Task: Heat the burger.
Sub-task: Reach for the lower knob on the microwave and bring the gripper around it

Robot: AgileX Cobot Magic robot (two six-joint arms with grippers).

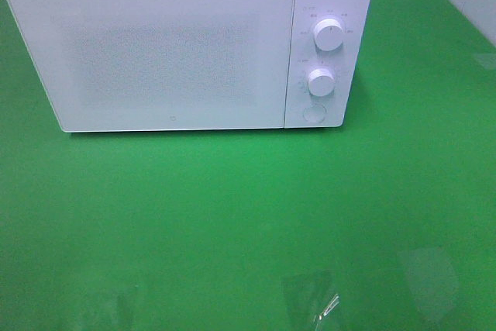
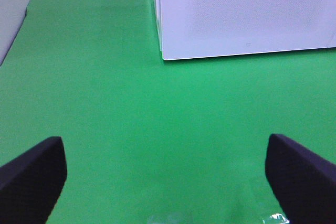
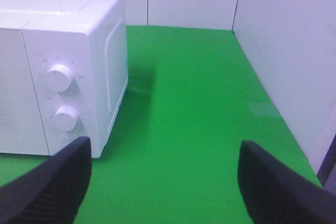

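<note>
Upper left of the high view, the boxy white microwave [image 1: 155, 52] sits shut on the green tabletop [image 1: 232, 215]. The burger isn't visible in any view, so I can't place it. Left gripper [image 2: 165, 156] and right gripper [image 3: 164, 156] both gape wide, holding nothing. I'd guess the door comes first: press the round white button [image 1: 313, 113] under the knobs squarely, since it's probably the release.

microwave [image 1: 186, 44]: on tabletop [image 1: 248, 222], at far edge, nearer far-left corner | door [image 1: 155, 52]: left part of front | control panel [image 1: 341, 60]: right of door | upper knob [image 1: 329, 34] above lower knob [image 1: 321, 81] above button [image 1: 313, 112] | wall [image 3: 283, 51]: along tabletop's right edge
</note>
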